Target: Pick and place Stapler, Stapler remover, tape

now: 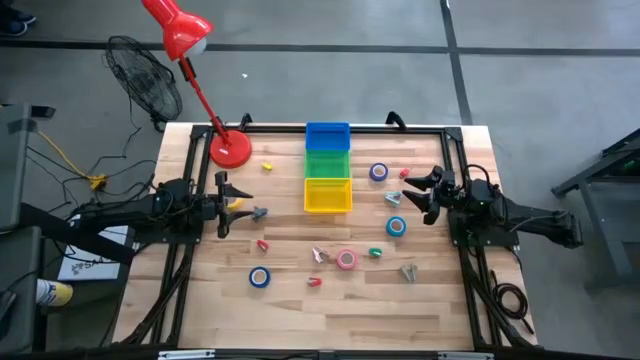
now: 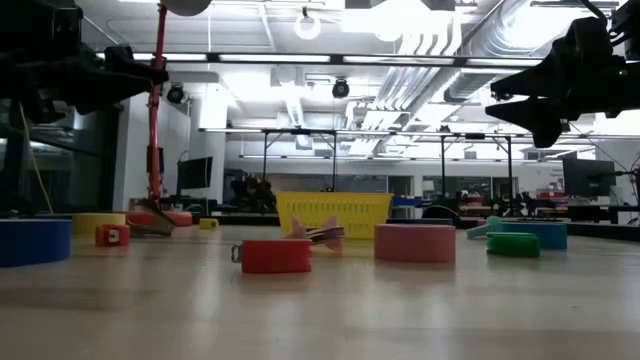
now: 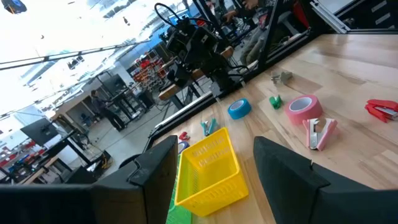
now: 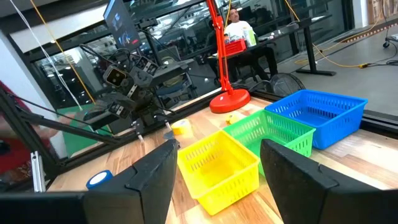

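Both grippers hang open and empty above the table. My left gripper (image 1: 224, 203) is at the table's left, my right gripper (image 1: 428, 196) at its right, and a yellow basket (image 1: 327, 195) stands between them. Each wrist view looks between open fingers at this basket (image 3: 208, 168) (image 4: 217, 165). Tape rolls lie flat on the wood: blue (image 1: 260, 277), pink (image 1: 346, 259), blue (image 1: 396, 226), purple (image 1: 378, 172), and yellow (image 1: 237, 203) beside my left gripper. Small red (image 1: 263, 244) and green (image 1: 375, 253) staplers and grey staple removers (image 1: 259, 213) (image 1: 408, 271) lie scattered.
A green basket (image 1: 327, 163) and a blue basket (image 1: 327, 135) stand in a row behind the yellow one. A red desk lamp (image 1: 230, 147) stands at the far left corner. A person (image 4: 239, 28) sits beyond the table. Bare wood lies along the near edge.
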